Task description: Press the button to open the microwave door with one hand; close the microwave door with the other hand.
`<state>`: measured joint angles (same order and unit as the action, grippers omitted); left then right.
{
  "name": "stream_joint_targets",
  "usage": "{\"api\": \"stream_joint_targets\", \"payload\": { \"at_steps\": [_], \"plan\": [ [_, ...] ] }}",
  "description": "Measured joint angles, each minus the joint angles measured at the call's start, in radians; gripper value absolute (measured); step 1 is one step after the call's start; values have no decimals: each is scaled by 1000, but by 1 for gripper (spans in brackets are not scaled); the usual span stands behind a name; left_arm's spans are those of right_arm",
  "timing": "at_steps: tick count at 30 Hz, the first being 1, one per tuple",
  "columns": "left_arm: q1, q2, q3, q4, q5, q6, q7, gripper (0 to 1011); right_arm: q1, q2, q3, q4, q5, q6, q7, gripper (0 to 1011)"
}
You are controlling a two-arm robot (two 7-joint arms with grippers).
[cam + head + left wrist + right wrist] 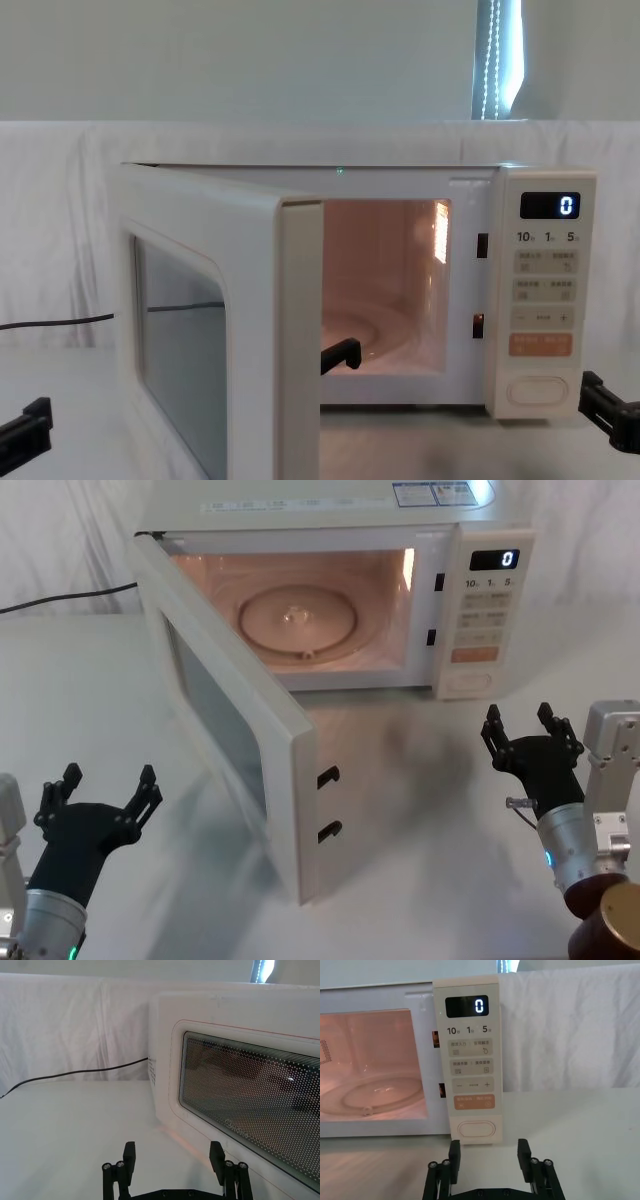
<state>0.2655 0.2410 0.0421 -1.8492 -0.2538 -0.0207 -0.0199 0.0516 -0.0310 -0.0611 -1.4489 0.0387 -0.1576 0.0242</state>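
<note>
Right pincer point(518, 728) released, hovering near tabletop's right edge, just short of button point(477, 1128). Left pincer point(98, 792) released near left edge, beside door point(228, 705) swung wide. Opening done; closing left.

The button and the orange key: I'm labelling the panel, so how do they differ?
The button is plain cream, unmarked and rounded-oblong; the orange key is rectangular with printed marks. The button sits at the panel's bottom, the orange key just above it. The button looks taller, the orange key wider and flatter. Both lie on the same control panel.
</note>
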Motion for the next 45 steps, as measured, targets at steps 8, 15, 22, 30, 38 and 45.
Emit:
{"api": "stream_joint_targets", "payload": {
  "at_steps": [8, 15, 22, 30, 38, 45],
  "plan": [
    [0, 0, 0, 0, 0, 0, 0, 794, 0, 0, 0, 0, 0, 0, 0, 936],
    [0, 0, 0, 0, 0, 0, 0, 561, 0, 0, 0, 0, 0, 0, 0, 1000],
    [0, 0, 0, 0, 0, 0, 0, 323, 0, 0, 0, 0, 0, 0, 0, 1000],
    [0, 0, 0, 0, 0, 0, 0, 85, 0, 0, 0, 0, 0, 0, 0, 1000],
    [-3, -12, -4, -36, -17, 15, -30, 0, 0, 0, 0, 0, 0, 0, 0, 1000],
    [-24, -32, -2, -81, -23, 37, -60, 0, 0, 0, 0, 0, 0, 0, 0, 1000]
  ]
}}
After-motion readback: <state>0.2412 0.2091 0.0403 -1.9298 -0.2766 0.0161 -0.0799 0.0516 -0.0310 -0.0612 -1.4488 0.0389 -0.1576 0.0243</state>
